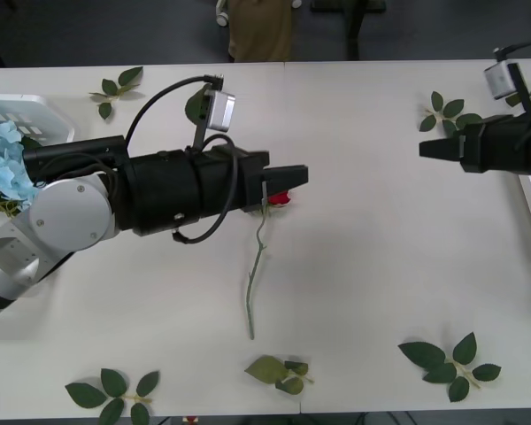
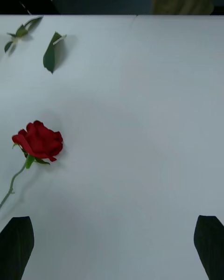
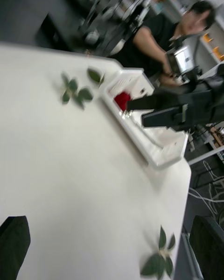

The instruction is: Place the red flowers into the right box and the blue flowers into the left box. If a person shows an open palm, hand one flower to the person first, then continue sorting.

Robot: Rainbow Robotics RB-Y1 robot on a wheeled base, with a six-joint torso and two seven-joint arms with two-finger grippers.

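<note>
Blue flowers (image 1: 2, 159): lay heaped in the left box (image 1: 44, 111) at the table's far left edge, so that colour looked already sorted.
Left gripper (image 1: 288, 177): reached over the middle of the table, still high above the rose's head; its wrist view showed both fingers spread at the corners with nothing between them.
Red rose (image 1: 280, 198): lay flat on the white table (image 1: 363, 266), head toward the far side and mostly hidden under the left fingertips in the front view, stem (image 1: 257, 274) trailing toward the robot; in the right wrist view the head (image 2: 39, 140) sat clear on bare table.
Step in hand: seemingly picking up this last loose rose.
Doing it well: I would come down on the stem just below the head, jaws straddling it crosswise, and close gently so the thin stem does not roll out.
Right gripper (image 1: 435, 149): hung over the table's right side, well apart from the rose, fingers spread and empty.
Right box (image 3: 154, 142): stood at the right edge with a red flower (image 3: 122, 100) already inside.
</note>
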